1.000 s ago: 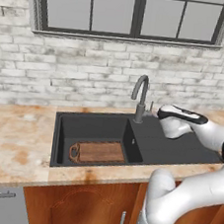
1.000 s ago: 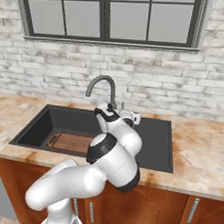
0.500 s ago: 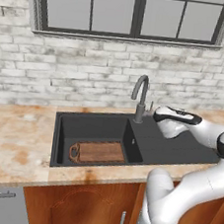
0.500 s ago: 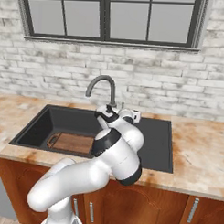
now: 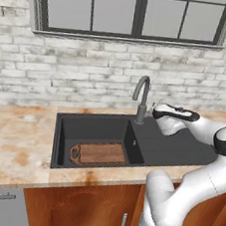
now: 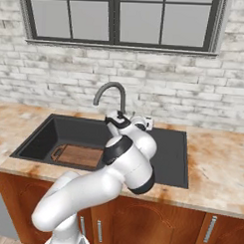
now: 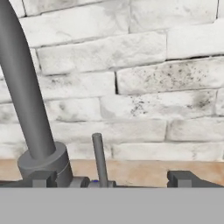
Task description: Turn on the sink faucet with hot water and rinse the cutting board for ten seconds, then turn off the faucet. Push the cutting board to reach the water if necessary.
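Hand [image 7: 109, 180] open, fingers either side of the thin lever [image 7: 99, 158] of the faucet [image 5: 141, 97], cutting board [image 5: 100, 153] flat in the sink [image 5: 95, 128] basin: best to nudge the lever gently toward hot, without striking the spout base.

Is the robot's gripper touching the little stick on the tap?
Apart. In the hand view, the thin grey metal lever beside the tall grey gooseneck faucet stands between the open gripper fingertips, with wall visible either side.
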Controlling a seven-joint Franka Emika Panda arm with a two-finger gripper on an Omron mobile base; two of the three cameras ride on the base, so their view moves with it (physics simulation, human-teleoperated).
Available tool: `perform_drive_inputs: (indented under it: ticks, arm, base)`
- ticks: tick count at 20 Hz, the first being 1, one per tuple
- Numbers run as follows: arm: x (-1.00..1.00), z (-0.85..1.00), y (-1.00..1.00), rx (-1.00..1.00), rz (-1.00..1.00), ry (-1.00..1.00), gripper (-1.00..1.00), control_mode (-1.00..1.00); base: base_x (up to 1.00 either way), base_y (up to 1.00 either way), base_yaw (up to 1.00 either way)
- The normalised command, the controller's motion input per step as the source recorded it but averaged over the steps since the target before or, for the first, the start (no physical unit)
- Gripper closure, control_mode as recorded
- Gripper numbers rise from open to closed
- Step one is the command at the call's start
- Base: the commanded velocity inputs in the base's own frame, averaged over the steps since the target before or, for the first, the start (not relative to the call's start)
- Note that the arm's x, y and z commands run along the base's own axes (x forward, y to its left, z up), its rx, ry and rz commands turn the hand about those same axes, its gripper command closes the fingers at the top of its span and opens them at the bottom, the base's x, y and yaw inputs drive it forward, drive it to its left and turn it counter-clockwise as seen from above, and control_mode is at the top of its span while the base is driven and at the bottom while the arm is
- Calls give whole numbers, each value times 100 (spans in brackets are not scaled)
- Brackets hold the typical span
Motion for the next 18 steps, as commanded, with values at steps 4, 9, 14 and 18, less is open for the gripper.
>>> perform_drive_inputs:
  ticks: [4,9,14,18]
  arm:
    - [22,0,0,0,0,0,-100,-100]
    - [20,0,0,0,0,0,-100,-100]
    - [9,-6,0,0,0,-3,-100,-100]
    - [0,-8,0,0,0,-8,-100,-100]
  base:
    - [0,0,0]
    - [0,0,0]
    - [0,0,0]
    - [0,0,0]
